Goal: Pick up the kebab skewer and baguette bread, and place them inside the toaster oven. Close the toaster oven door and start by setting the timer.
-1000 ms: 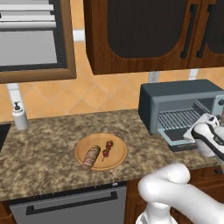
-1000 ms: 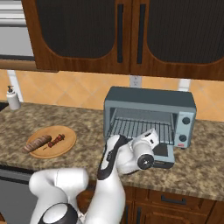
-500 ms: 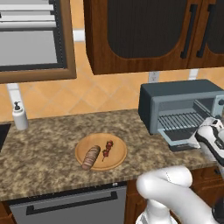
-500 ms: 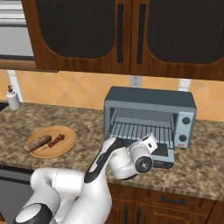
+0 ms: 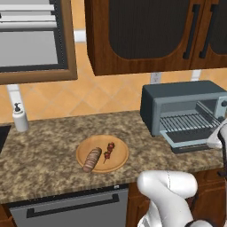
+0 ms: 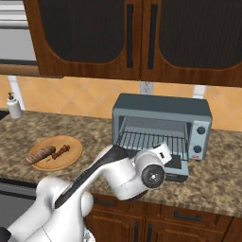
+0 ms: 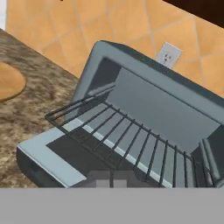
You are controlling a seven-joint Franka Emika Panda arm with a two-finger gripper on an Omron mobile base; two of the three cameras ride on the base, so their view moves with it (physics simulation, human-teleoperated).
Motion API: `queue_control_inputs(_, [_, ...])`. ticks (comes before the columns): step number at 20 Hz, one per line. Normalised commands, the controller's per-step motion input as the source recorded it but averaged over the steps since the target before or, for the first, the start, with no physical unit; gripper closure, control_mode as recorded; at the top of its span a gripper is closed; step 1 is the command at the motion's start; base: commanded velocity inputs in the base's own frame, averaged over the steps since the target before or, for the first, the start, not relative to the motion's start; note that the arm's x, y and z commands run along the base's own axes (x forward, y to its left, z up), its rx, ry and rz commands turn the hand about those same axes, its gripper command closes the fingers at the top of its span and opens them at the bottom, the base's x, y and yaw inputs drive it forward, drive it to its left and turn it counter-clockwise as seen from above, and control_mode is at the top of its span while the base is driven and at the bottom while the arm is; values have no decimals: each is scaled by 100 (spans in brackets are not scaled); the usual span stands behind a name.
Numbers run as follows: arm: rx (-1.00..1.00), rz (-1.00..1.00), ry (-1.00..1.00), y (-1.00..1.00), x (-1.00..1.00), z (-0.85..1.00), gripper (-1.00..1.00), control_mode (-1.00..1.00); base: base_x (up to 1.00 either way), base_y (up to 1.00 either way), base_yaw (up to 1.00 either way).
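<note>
A soap dispenser (image 5: 19, 118) stands at the far left of the counter (image 5: 53, 146), at about nine o'clock from the round wooden plate (image 5: 119, 160). On the plate the baguette bread (image 5: 91, 159) lies left, the kebab skewer (image 5: 108, 152) just beside it at three o'clock; they look apart, but contact cannot be confirmed. Neither is held. At three o'clock from the plate, well apart, the toaster oven (image 6: 160, 108) stands against the tiled wall, its toaster oven door (image 7: 57, 153) folded down flat and the wire rack (image 7: 127, 142) partly drawn out. A wall outlet (image 7: 168, 54) sits above the oven. The gripper (image 7: 111, 183) hovers over the door's front edge, jaws closed on nothing; in the right base view the arm's wrist hides the fingertips and part of the door.
</note>
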Motion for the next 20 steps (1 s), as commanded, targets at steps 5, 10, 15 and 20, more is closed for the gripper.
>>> queue_control_inputs(5, [16,-22,40,48,-34,78,100,-100,0,0,0])
queue_control_inputs(10, [10,-29,29,85,-47,51,100,-100,0,0,0])
queue_control_inputs(15, [9,-35,12,100,-54,-1,100,-100,0,0,0])
queue_control_inputs(20, [19,-21,19,100,-23,-5,100,-100,0,0,0])
